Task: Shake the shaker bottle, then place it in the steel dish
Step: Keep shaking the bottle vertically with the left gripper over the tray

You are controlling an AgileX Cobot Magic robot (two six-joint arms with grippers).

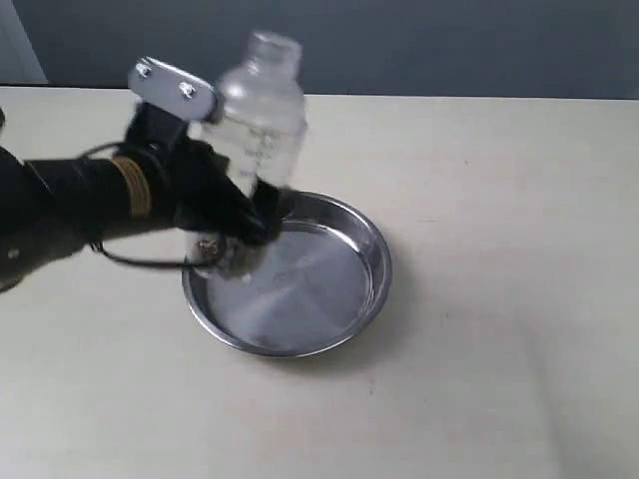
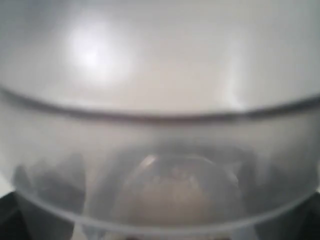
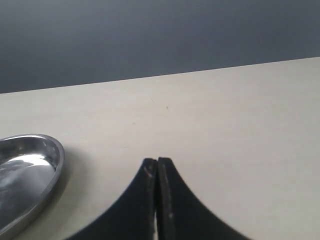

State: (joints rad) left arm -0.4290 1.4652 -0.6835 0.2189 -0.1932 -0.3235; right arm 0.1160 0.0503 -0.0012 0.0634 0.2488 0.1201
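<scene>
The clear frosted shaker bottle (image 1: 258,130) stands nearly upright, cap up, held above the left rim of the steel dish (image 1: 329,289). My left gripper (image 1: 240,225) is shut on the bottle's lower body, with brownish grains at the bottle's bottom. In the left wrist view the bottle (image 2: 160,100) fills the picture and hides the fingers; the grains (image 2: 175,192) show blurred through the plastic. My right gripper (image 3: 158,165) is shut with nothing in it, above bare table, with the dish's rim (image 3: 52,170) off to one side. The right arm is out of the exterior view.
The pale wooden table (image 1: 499,200) stretches around the dish. A dark grey wall (image 1: 449,40) runs behind the table's far edge.
</scene>
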